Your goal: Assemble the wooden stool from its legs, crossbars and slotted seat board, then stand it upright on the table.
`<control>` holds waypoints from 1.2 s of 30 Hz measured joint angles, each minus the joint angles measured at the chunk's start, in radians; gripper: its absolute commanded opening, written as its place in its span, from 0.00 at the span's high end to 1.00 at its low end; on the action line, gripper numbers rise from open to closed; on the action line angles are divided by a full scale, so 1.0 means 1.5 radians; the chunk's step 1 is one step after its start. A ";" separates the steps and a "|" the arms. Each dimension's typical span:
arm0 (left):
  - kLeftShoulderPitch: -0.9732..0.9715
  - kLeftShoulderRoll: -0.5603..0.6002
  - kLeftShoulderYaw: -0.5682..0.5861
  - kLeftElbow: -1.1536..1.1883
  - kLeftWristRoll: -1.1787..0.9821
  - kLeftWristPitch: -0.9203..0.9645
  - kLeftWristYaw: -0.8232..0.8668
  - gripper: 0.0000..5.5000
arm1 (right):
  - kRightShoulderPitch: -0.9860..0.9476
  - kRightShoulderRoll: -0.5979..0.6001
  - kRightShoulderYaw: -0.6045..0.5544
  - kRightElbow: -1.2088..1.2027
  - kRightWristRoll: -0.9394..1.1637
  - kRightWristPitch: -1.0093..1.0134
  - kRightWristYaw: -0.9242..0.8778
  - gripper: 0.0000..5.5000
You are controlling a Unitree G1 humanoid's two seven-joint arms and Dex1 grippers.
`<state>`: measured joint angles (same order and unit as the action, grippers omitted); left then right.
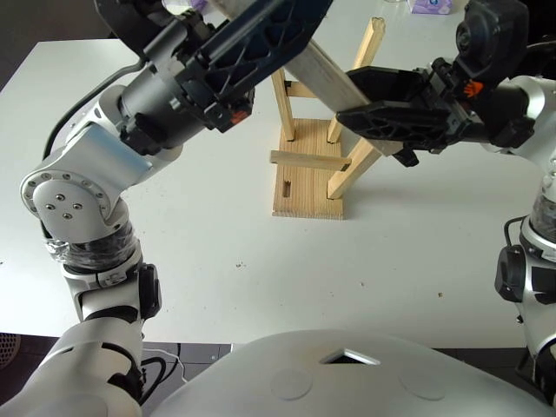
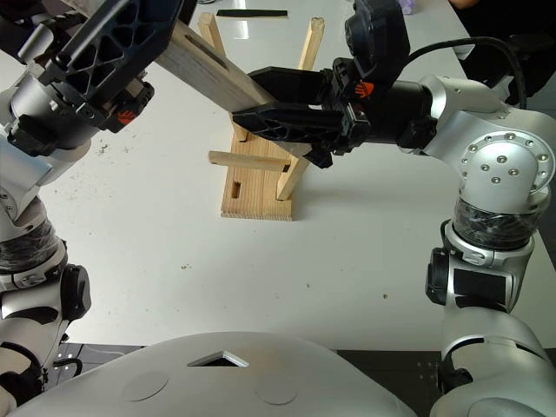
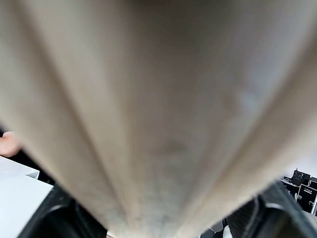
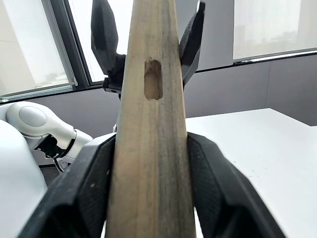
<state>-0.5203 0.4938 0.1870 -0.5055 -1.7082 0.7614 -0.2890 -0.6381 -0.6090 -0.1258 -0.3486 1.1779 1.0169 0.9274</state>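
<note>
A loose wooden leg (image 2: 217, 76) with a slot (image 4: 153, 79) slants in the air above the half-built stool. My left gripper (image 1: 278, 35) is shut on its upper end, and the wood fills the left wrist view (image 3: 163, 119). My right gripper (image 2: 254, 97) is shut on its lower end. Below them the seat board (image 1: 308, 198) lies flat on the table. Three legs (image 1: 368, 50) stand up from it, and a crossbar (image 1: 308, 159) sticks out to the left.
The white table (image 1: 217, 252) has free room to the left of the stool and in front of it. A black strip (image 2: 252, 13) and a purple item (image 1: 430, 7) lie at the far edge.
</note>
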 measured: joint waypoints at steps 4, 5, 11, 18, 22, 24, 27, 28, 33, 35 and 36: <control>0.002 0.002 0.000 -0.001 0.008 -0.003 0.000 0.60 | 0.003 -0.007 0.002 0.003 -0.001 -0.003 0.008 0.62; 0.002 0.002 0.000 -0.001 0.008 -0.003 0.000 0.60 | 0.003 -0.007 0.002 0.004 -0.001 -0.004 0.008 0.62; 0.011 0.003 0.000 -0.006 0.013 -0.009 -0.011 0.60 | 0.004 -0.008 0.005 0.004 0.000 -0.006 0.008 0.62; 0.023 0.007 0.010 -0.006 0.049 -0.024 -0.043 0.61 | 0.016 -0.001 0.008 0.009 -0.042 -0.070 0.022 0.44; 0.023 0.015 0.025 0.006 0.071 -0.032 -0.071 0.63 | 0.021 0.003 0.003 0.013 -0.051 -0.086 0.021 0.32; 0.021 0.031 0.038 0.018 0.101 -0.041 -0.087 0.63 | 0.021 0.007 -0.001 0.030 -0.059 -0.097 0.002 0.31; 0.021 0.071 0.071 0.045 0.172 -0.054 -0.131 0.63 | 0.012 0.015 -0.014 0.077 -0.091 -0.121 -0.033 0.31; 0.024 0.097 0.095 0.061 0.201 -0.060 -0.151 0.63 | 0.003 0.022 -0.026 0.094 -0.106 -0.138 -0.050 0.31; 0.079 0.189 0.170 0.089 0.294 -0.075 -0.249 0.63 | -0.011 0.040 -0.054 0.127 -0.141 -0.188 -0.099 0.31; 0.103 0.217 0.174 0.103 0.356 -0.095 -0.290 0.63 | -0.011 0.051 -0.055 0.133 -0.163 -0.212 -0.112 0.31; 0.120 0.224 0.170 0.106 0.390 -0.107 -0.311 0.63 | -0.010 0.056 -0.055 0.137 -0.174 -0.224 -0.118 0.31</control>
<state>-0.3410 0.8295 0.4419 -0.3464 -1.1239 0.6015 -0.7555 -0.6534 -0.5242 -0.2082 -0.1435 0.9164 0.6802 0.7499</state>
